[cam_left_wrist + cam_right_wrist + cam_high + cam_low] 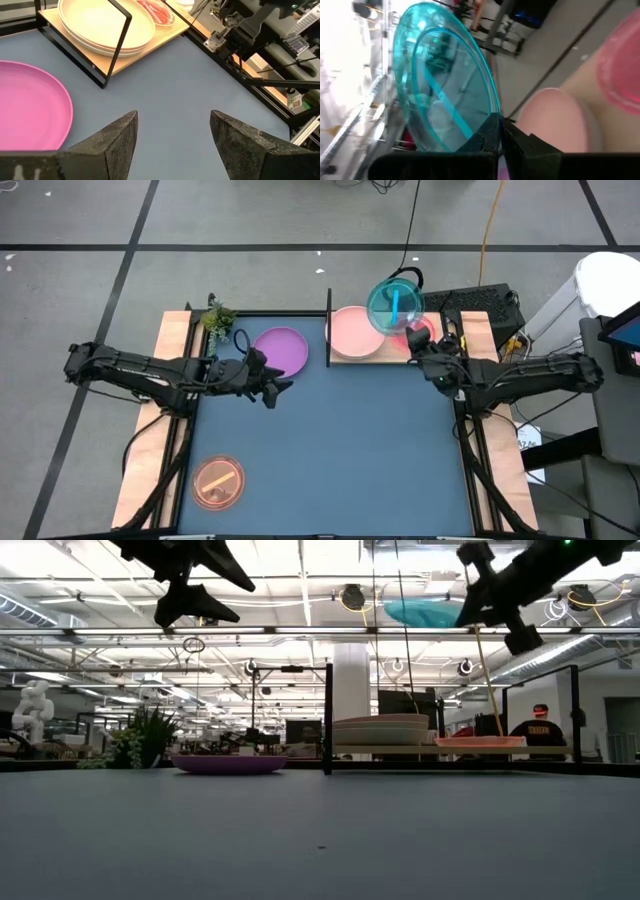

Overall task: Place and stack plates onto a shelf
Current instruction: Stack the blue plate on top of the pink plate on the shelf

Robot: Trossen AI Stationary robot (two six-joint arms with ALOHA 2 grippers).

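Observation:
My right gripper is shut on the translucent cyan dish, holding it high above the shelf, a light wooden board with a black upright panel. A stack of larger plates, pink on top, sits on the board beside the panel. A magenta dish lies on the board next to the stack. The purple plate rests flat on the blue mat just left of the panel. The orange dish lies on the mat near the front left corner. My left gripper hangs open near the purple plate. My right gripper pinches the cyan dish's rim between its two fingers, at the edge nearest the arm. The dish is lifted clear, roughly level, well above the stack and the board.
A small potted plant stands at the mat's far left corner. Wooden rails flank the mat on both sides. Cables and a dark box lie behind the shelf. A person sits in the room beyond the table.

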